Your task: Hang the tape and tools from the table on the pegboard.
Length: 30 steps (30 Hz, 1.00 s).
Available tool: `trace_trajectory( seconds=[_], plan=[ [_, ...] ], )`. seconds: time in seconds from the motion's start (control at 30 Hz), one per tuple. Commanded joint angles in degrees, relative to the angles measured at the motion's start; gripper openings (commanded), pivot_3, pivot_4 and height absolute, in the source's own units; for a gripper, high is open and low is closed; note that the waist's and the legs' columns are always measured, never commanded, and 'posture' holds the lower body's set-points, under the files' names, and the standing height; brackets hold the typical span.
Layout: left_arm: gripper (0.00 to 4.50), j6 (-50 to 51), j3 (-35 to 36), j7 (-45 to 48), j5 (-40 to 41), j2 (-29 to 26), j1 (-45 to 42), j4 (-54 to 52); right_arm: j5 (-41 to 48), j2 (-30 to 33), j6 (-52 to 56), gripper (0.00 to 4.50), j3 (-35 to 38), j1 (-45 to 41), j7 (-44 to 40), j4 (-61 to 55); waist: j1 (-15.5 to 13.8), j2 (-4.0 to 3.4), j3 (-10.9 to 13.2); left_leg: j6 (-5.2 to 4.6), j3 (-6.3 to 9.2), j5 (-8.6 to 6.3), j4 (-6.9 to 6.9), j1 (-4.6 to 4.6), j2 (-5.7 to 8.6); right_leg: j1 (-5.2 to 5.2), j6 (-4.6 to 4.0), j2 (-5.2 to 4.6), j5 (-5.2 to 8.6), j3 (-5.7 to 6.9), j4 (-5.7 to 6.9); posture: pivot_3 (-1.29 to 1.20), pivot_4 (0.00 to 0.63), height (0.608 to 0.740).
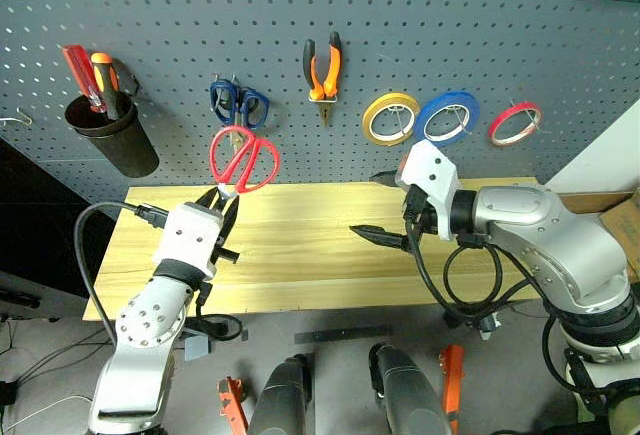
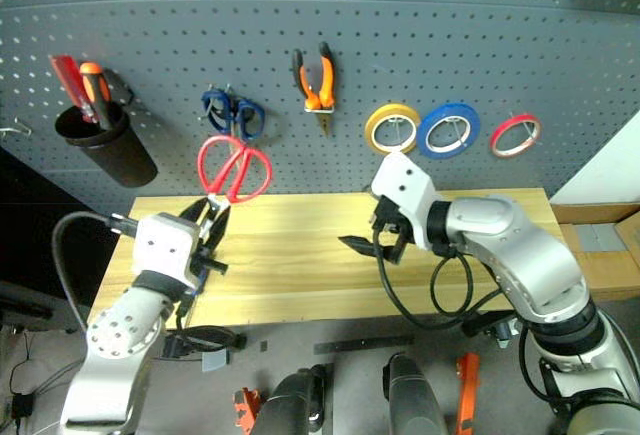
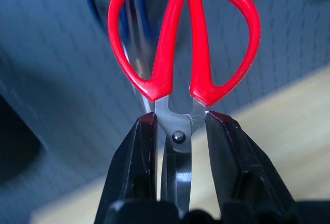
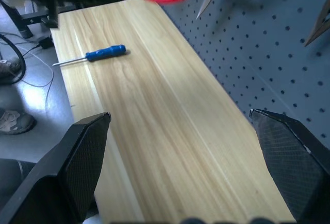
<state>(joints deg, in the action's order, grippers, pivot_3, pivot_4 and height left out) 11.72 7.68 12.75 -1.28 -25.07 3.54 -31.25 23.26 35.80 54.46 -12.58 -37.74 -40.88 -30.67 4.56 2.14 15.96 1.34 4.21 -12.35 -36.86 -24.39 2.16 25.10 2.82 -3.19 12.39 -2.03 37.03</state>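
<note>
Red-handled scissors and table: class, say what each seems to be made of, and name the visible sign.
Red-handled scissors: handles look like glossy moulded plastic, with smooth highlights on the loops; blades and pivot rivet look like polished metal, grey and reflective. Table: top looks like light wood, possibly laminate, with long grain streaks and a smooth, faintly shiny finish.

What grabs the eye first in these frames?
The red-handled scissors, held handles-up in the left gripper in front of the pegboard, just below the blue scissors hanging there. Next, the row of tape rolls on the board's right side: yellow, blue and the thin red ring. The right gripper hovers open over the table, where a blue-handled screwdriver lies.
</note>
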Motion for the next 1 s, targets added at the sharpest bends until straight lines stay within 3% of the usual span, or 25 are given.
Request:
trace_trajectory(
  seconds=[0.03, 0.4, 0.73, 1.0],
  plan=[
    [1.07, -2.1, 2.3, -0.3, -0.6, -0.4, -1.2, -3.0, -0.5, 0.6, -2.7, 4.5, 1.2, -1.5, -0.8, 0.4, 0.0, 0.0, 0.0, 0.0, 0.0, 0.0, -0.01, 0.0, 0.0, 0.0, 0.0, 0.02, 0.0, 0.01, 0.01, -0.08, 0.227, 0.74],
    [1.07, 1.8, 1.4, -1.5, 0.3, 2.2, -14.4, 7.9, -4.1, -2.6, -6.8, 4.5, -0.7, -7.0, 0.0, 7.7, -0.1, 0.0, 0.0, -0.03, 0.0, 0.02, -0.09, 0.0, 0.04, -0.02, 0.1, 0.11, -0.08, 0.05, 0.06, -0.1, 0.236, 0.74],
    [1.07, 1.8, -1.0, -0.4, -0.3, 2.3, -18.8, 16.8, -5.8, -4.2, -7.2, 4.5, -0.8, -8.4, 0.2, 8.8, 0.0, 0.0, 0.0, -0.04, 0.05, 0.01, -0.09, -0.05, 0.08, 0.01, 0.14, 0.08, -0.12, 0.04, 0.08, -0.12, 0.24, 0.74],
    [3.78, 6.3, -0.4, 0.2, 0.7, 3.1, -13.3, 14.2, -5.3, -6.0, -4.6, 4.5, -1.4, -6.1, 1.1, 6.4, 0.2, 0.0, 0.0, -0.04, 0.04, 0.01, -0.08, -0.05, 0.07, 0.05, 0.13, 0.07, -0.13, 0.01, 0.11, -0.11, 0.251, 0.74]
  ],
)
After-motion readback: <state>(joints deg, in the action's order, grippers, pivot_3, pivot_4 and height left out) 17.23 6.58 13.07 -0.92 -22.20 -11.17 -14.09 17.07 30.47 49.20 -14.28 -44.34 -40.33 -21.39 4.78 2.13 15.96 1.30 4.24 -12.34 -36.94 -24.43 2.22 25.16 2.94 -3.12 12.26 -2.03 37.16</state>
